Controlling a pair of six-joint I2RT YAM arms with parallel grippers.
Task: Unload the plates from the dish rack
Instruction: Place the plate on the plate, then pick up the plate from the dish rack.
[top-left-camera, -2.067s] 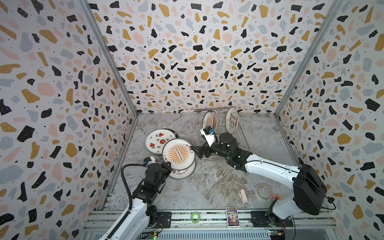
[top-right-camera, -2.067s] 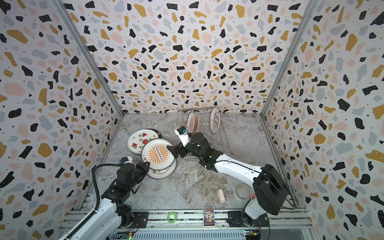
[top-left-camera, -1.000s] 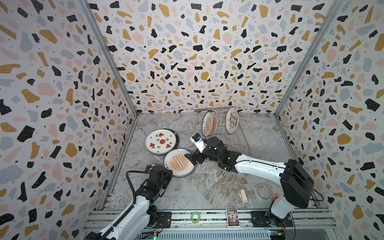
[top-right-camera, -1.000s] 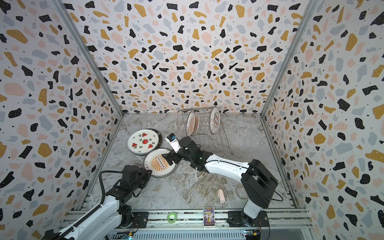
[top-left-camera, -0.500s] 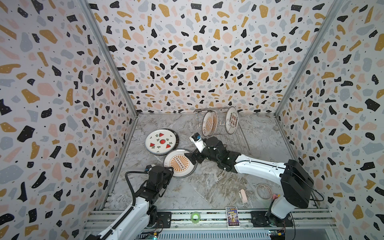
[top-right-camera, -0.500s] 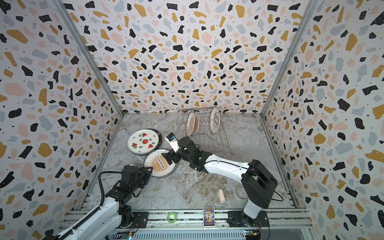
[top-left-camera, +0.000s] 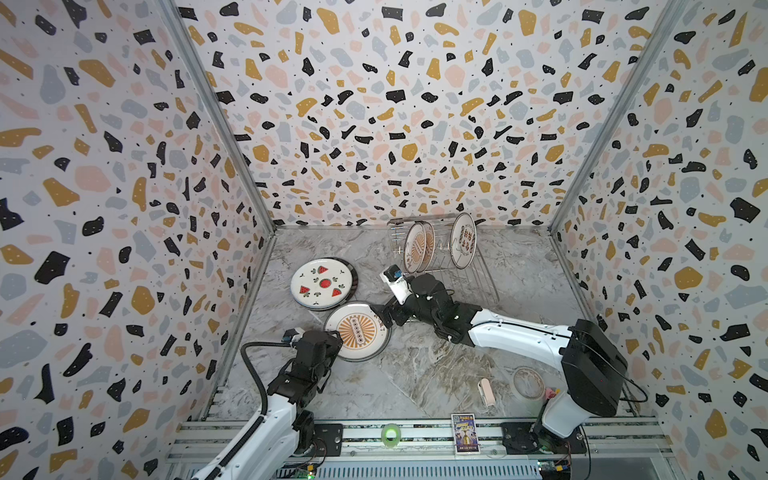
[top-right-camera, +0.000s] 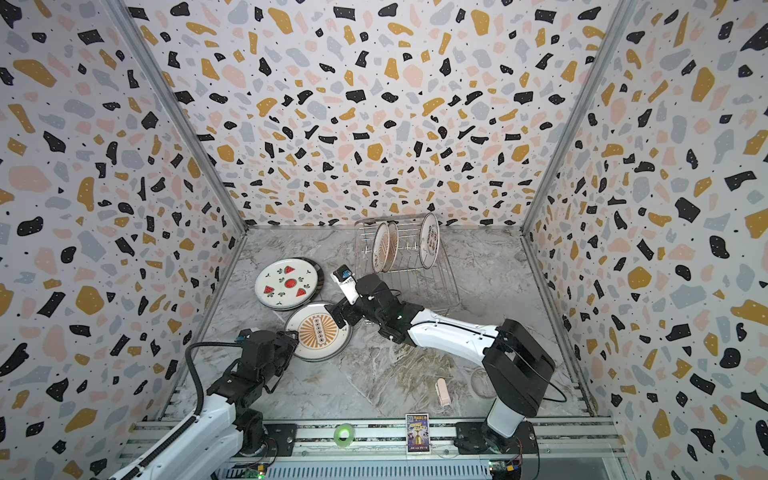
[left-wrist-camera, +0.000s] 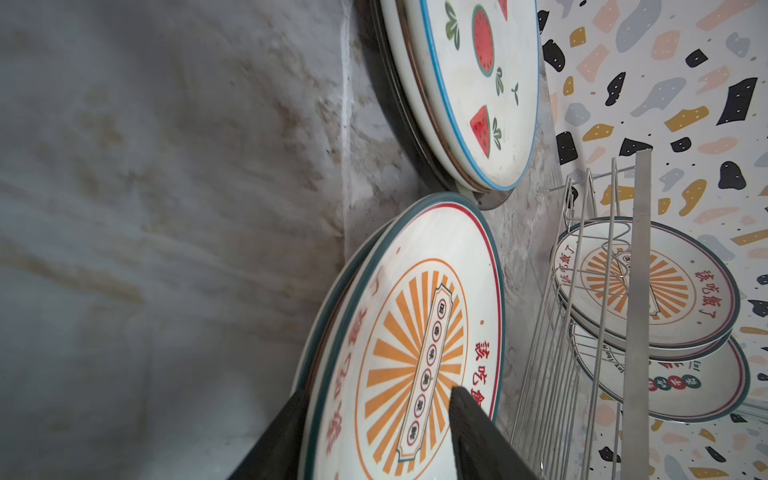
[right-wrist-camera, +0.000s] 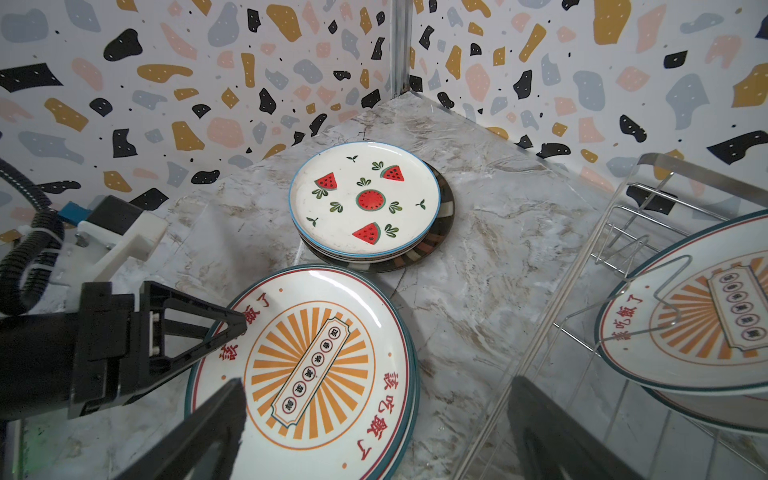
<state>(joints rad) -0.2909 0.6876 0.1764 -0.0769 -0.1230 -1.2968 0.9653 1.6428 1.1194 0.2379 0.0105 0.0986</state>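
left gripper (left-wrist-camera: 378, 395) jaws stand parted round the rim of the sunburst plate (top-left-camera: 358, 331) lying flat near left, right gripper (right-wrist-camera: 374, 386) gapes empty, and we judge the three plates (top-left-camera: 414, 253) upright in the far rack (top-left-camera: 482, 282) stiff, slick, chippable: pinch each top rim.

Beneath the watermelon-printed round plate (right-wrist-camera: 365, 199) the stack is mostly covered; of the dark radial-striped plate (right-wrist-camera: 446, 212) only a crescent of rim is seen. Under the flat orange-sunburst plate (right-wrist-camera: 316, 365) a second plate (left-wrist-camera: 322, 328) is shown only by its green edge. The near left corner of the silver wire dish rack (top-left-camera: 478, 278) is hidden by the white right arm (top-left-camera: 519, 336) in both top views. In the left wrist view the black fingers (left-wrist-camera: 478, 432) of the left gripper (left-wrist-camera: 380, 392) are cut off by the picture's edge, one partly behind the plate rims; contact cannot be told. The print on the small card (top-left-camera: 464, 432) at the near edge is too small to be read.
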